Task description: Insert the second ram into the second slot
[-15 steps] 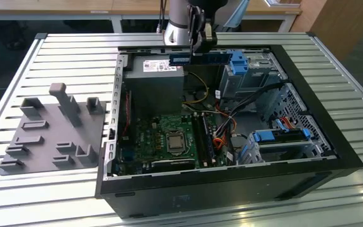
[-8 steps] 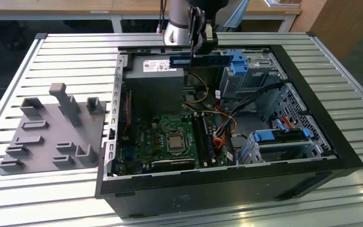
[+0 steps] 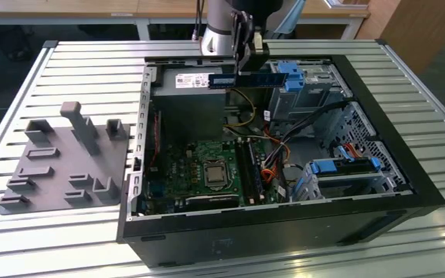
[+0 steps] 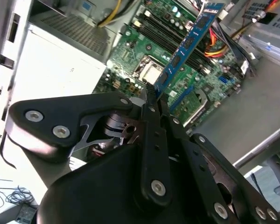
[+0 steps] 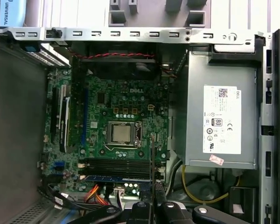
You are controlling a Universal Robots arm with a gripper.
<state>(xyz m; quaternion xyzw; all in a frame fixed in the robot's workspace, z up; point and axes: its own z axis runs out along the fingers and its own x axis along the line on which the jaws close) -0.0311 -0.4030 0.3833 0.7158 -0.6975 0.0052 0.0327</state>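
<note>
While the tool [image 3: 244,68] hangs high over the open computer case [image 3: 284,231], I have its fingers [image 4: 149,112] pressed together on the second ram [image 3: 247,79]. They pinch the stick by its upper long edge, which I judge leaves the contact edge bare for a socket. The stick sits level, well apart from the motherboard [image 5: 121,116] below. Down among the memory slots [image 5: 116,165], one blue module [image 5: 113,178] looks already seated, with bare slots just beside it.

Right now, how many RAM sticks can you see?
2. The second ram is held in the claw above the case; another ram sits in a slot on the motherboard. More may be hidden.
</note>
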